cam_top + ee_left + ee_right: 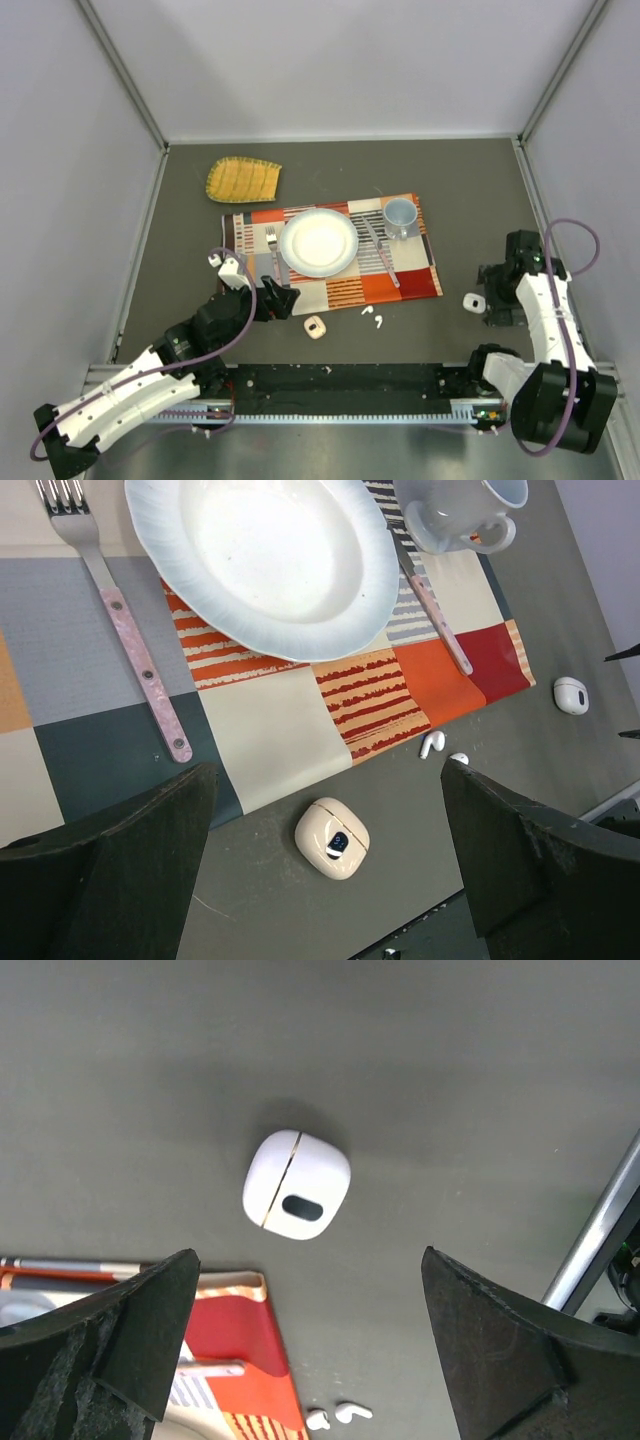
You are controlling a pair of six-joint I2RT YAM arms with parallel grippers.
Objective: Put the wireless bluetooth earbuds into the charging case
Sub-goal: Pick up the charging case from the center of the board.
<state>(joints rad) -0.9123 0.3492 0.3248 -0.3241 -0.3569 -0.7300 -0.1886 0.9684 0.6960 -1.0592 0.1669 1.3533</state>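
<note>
The right gripper (308, 1255) hangs over a white charging case (296, 1198) lying closed on the table, jaws spread wide to either side of it and grasping nothing; that looks like a line-up for a pick. The left gripper (328, 780) is likewise released and empty, poised above a cream case with a dark window (332, 839). The pair of white earbuds (432, 743) lies loose on the table between the two cases, just off the front edge of the patchwork placemat (270, 740), touching neither. Which case is theirs I cannot tell for sure; the white one seems likelier.

The table (450, 180) is matte dark grey; the placemat carries a white plate (318, 243), fork (272, 250), knife (382, 255) and pale blue mug (400, 215). Pale grey panels in metal framing enclose the cell.
</note>
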